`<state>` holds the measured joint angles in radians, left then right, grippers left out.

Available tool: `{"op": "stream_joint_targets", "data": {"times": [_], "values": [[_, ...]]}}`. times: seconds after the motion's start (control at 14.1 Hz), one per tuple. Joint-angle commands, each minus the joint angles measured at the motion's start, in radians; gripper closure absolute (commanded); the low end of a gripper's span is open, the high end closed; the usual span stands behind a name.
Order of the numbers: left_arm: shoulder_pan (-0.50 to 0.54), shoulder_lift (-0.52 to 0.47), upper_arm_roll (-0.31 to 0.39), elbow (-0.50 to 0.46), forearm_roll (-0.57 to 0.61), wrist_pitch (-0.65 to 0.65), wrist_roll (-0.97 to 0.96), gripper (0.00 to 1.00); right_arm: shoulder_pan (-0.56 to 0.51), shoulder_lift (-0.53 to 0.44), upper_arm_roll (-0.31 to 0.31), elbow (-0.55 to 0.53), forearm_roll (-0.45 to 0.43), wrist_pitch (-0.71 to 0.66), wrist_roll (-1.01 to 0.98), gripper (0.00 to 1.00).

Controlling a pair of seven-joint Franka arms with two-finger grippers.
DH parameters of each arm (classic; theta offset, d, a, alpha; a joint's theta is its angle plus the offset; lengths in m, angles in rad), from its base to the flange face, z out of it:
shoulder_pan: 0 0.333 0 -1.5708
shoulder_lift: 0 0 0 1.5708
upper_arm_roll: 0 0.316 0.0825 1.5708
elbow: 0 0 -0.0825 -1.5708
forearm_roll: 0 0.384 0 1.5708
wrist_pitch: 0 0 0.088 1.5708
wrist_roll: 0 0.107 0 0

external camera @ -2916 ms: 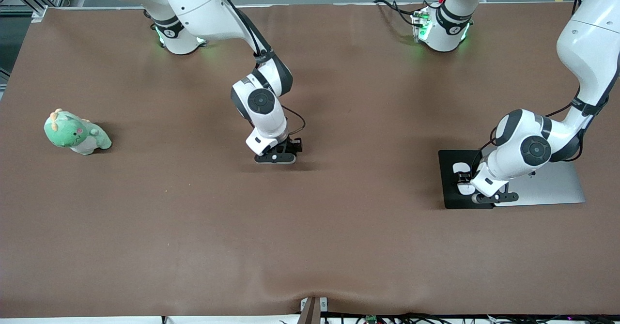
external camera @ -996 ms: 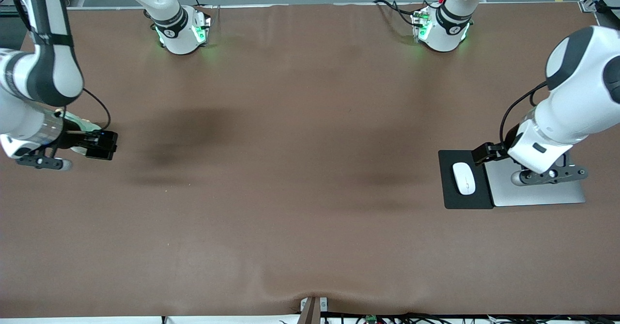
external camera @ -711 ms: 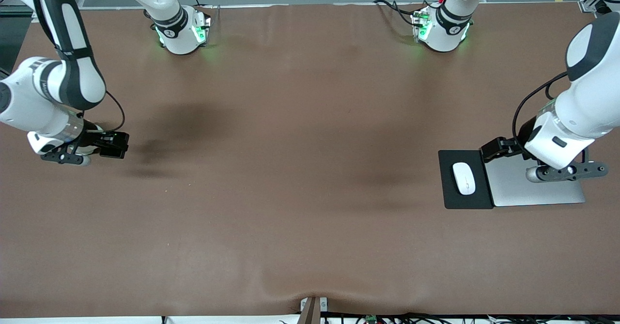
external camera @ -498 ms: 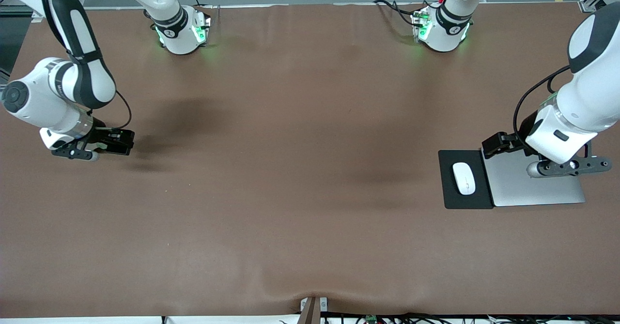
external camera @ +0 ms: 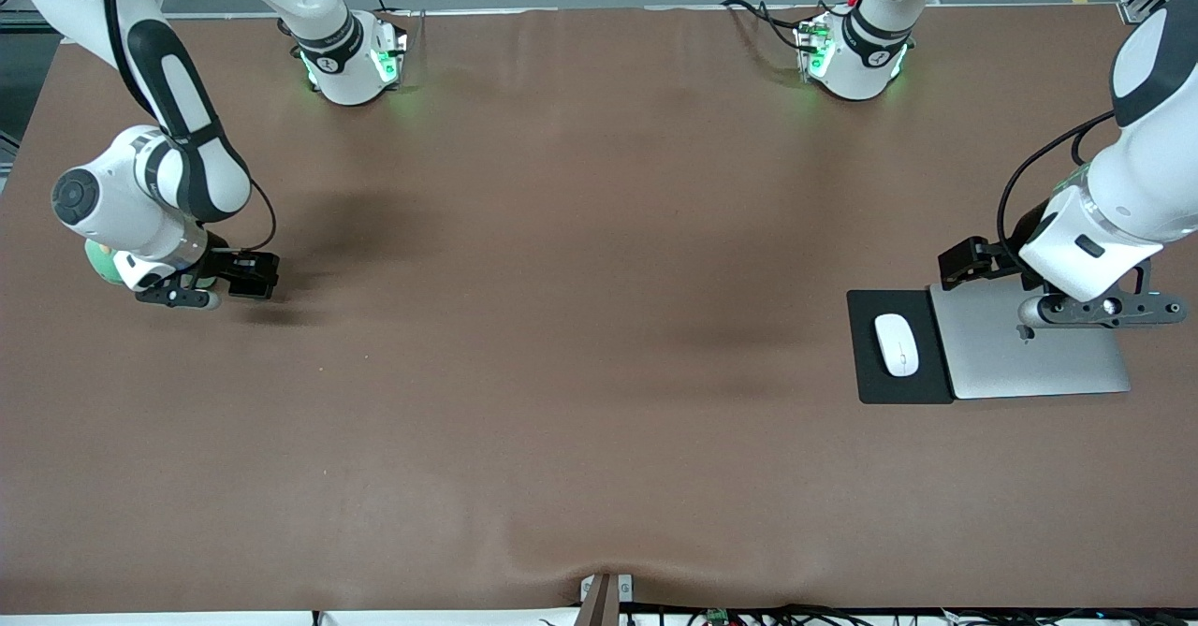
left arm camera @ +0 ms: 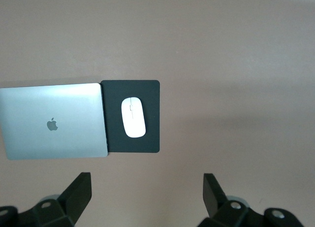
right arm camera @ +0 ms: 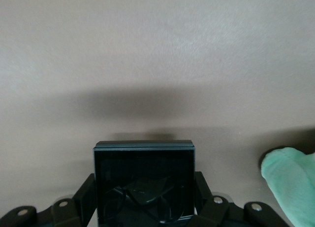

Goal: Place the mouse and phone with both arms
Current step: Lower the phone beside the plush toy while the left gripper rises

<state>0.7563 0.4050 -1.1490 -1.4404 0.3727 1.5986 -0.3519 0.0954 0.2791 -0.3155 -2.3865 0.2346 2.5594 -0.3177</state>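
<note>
One phone sits clamped between the right jaws.

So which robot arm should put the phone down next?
The right arm. Its gripper already holds the phone above the table, beside the green plush toy. The left gripper is open and empty over the laptop; the mouse already sits on its pad.

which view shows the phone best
The right wrist view: the phone fills its lower middle, clamped between the right gripper's fingers, its glossy black face toward the camera. The front view shows it only as a small dark block at the gripper over the table, beside the green plush toy. The left wrist view does not show it.
</note>
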Motion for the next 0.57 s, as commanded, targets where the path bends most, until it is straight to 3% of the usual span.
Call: {"op": "stream_joint_targets", "data": {"times": [0.0, 0.14, 0.36, 0.43, 0.5], "values": [[0.008, -0.032, -0.006, 0.015, -0.026, -0.037, 0.022, 0.0, -0.026, 0.008, 0.016, -0.016, 0.035, 0.016, -0.076, 0.73], [-0.003, -0.035, 0.001, 0.017, -0.026, -0.037, 0.027, 0.0, -0.025, 0.006, 0.016, -0.042, 0.037, 0.018, -0.083, 0.58], [-0.107, -0.035, 0.113, 0.061, -0.029, -0.046, 0.03, 0.0, -0.025, 0.008, 0.016, -0.052, 0.08, 0.024, -0.081, 0.48], [-0.138, -0.04, 0.15, 0.069, -0.041, -0.049, 0.034, 0.0, -0.025, 0.009, 0.016, -0.054, 0.083, 0.024, -0.081, 0.33], [-0.153, -0.07, 0.19, 0.069, -0.075, -0.048, 0.057, 0.0, -0.025, 0.017, 0.016, -0.054, 0.095, 0.024, -0.081, 0.05]]}}
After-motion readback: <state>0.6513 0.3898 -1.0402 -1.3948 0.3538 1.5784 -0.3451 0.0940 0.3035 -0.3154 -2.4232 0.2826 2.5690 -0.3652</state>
